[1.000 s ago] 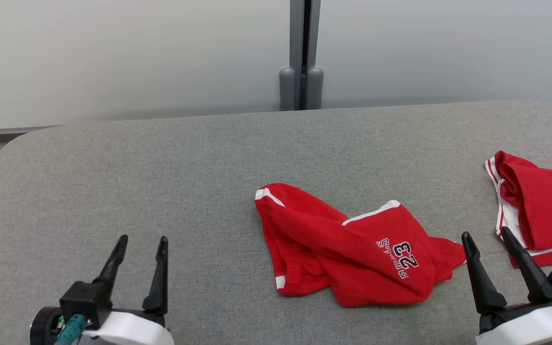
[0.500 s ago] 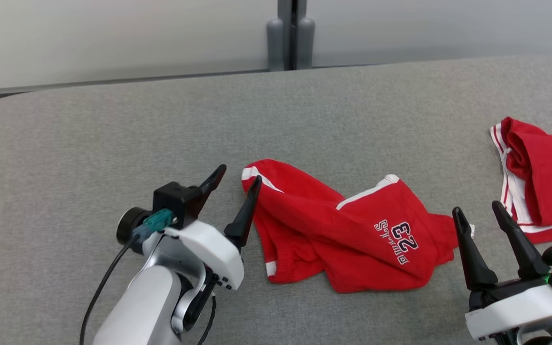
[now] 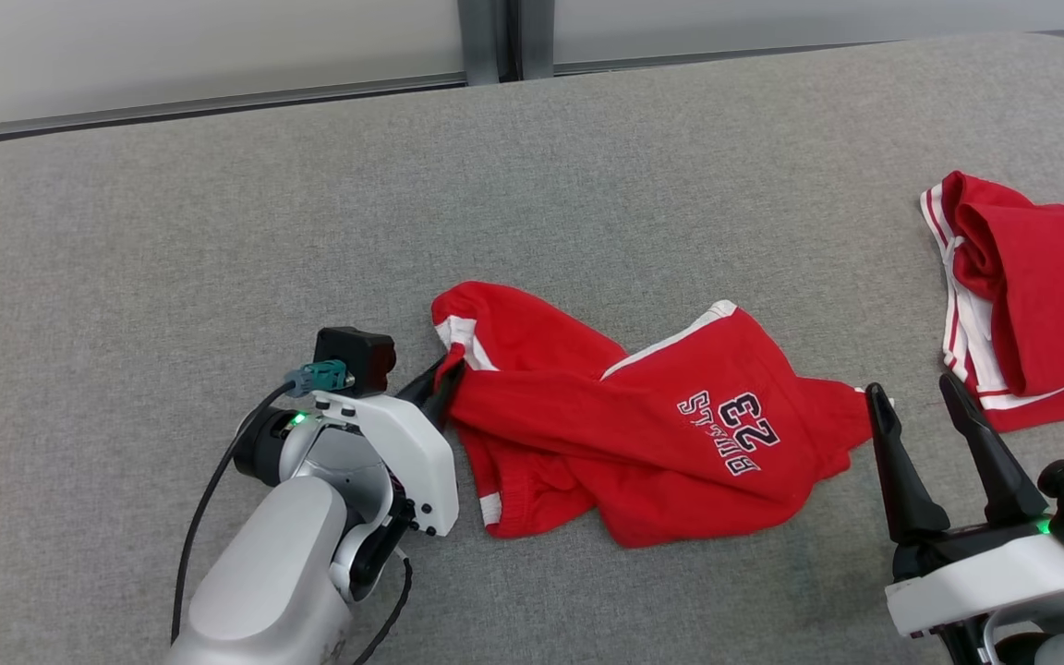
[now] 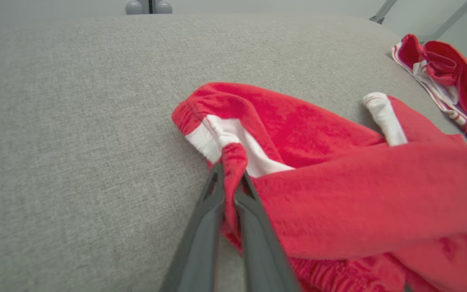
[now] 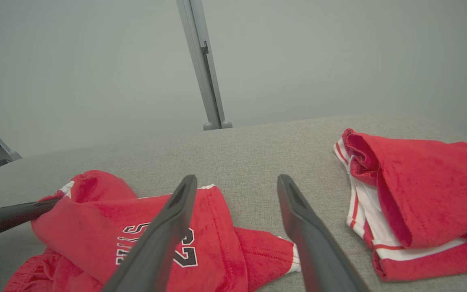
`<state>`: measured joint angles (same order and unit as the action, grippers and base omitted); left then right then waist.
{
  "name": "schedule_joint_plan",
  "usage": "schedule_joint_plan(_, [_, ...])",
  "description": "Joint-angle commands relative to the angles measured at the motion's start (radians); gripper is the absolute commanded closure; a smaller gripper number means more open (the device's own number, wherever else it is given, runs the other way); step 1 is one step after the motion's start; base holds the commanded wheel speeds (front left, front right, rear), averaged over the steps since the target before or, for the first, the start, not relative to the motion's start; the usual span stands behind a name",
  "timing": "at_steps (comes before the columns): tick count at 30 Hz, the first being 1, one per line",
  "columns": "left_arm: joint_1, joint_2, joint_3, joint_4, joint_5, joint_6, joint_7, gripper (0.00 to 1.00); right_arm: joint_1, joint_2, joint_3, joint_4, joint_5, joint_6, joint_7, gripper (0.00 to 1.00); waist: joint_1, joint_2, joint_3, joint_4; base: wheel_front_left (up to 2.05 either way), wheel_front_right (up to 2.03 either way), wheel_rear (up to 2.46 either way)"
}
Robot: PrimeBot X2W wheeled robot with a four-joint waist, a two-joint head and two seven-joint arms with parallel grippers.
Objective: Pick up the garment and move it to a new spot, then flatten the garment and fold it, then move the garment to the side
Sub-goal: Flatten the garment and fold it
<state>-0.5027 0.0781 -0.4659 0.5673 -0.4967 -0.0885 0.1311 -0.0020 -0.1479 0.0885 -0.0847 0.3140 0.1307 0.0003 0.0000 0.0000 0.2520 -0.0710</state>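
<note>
My left arm [image 3: 310, 526] reaches in low, the left jaws pinched on the white-banded left hem of the red garment [image 3: 643, 434], which lies long-ways left to right on the grey surface [image 3: 172, 231]. The right jaws stand wide and empty just beside its right end, the nearer arm there. A second red garment [image 3: 1040, 296] lies further right.

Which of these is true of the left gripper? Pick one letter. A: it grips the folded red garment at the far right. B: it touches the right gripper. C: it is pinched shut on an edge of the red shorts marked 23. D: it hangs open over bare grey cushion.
C: in the left wrist view the left gripper has both fingers closed on a raised fold at the edge of the red shorts.
</note>
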Motion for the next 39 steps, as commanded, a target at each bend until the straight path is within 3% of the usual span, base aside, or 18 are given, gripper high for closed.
schedule_joint_plan(1, [-0.014,0.002,0.001,0.002,-0.006,-0.006,-0.007,1.00,-0.014,-0.001,-0.003,0.002,0.004,0.000,-0.007,0.00,0.0000,0.0000,0.000,0.003,0.00,0.00,0.00])
schedule_joint_plan(10, [0.093,0.044,-0.015,-0.134,0.056,0.051,-0.128,1.00,-0.003,0.003,-0.020,0.008,0.009,0.000,-0.011,0.00,0.0000,0.0000,-0.014,0.036,0.00,0.00,0.00])
schedule_joint_plan(17, [0.300,0.092,-0.057,-0.313,0.090,0.119,-0.128,1.00,0.014,0.005,-0.035,0.006,0.007,0.000,-0.003,0.00,0.0000,0.0000,-0.034,0.061,0.00,0.00,0.00])
schedule_joint_plan(23, [0.395,0.101,-0.091,-0.359,0.111,0.152,-0.134,1.00,0.004,-0.001,-0.033,-0.001,0.005,0.000,0.005,0.00,0.0000,0.0000,-0.036,0.076,0.00,0.00,0.00])
schedule_joint_plan(24, [0.406,0.101,-0.091,-0.355,0.113,0.159,-0.138,0.75,0.003,-0.002,-0.033,-0.002,0.005,0.000,0.007,0.00,0.0000,0.0000,-0.038,0.077,0.00,0.00,0.00])
schedule_joint_plan(25, [0.410,0.100,-0.089,-0.355,0.120,0.166,-0.156,0.24,0.004,-0.003,-0.034,-0.003,0.005,0.000,0.007,0.00,0.0000,0.0000,-0.039,0.079,0.00,0.00,0.00])
schedule_joint_plan(26, [0.412,0.093,-0.086,-0.358,0.116,0.169,-0.174,0.00,0.006,-0.004,-0.035,-0.004,0.004,0.000,0.007,0.00,0.0000,0.0000,-0.041,0.082,0.00,0.00,0.00])
schedule_joint_plan(34, [0.428,0.086,0.001,-0.408,0.099,0.216,-0.354,0.00,0.016,-0.013,-0.044,-0.017,-0.013,0.000,0.008,0.00,0.0000,0.0000,-0.070,0.099,0.00,0.00,0.00])
schedule_joint_plan(39, [0.420,0.103,0.067,-0.439,0.092,0.241,-0.379,0.00,0.026,-0.019,-0.045,-0.019,-0.018,0.000,0.018,0.00,0.0000,0.0000,-0.092,0.108,0.00,0.00,0.00])
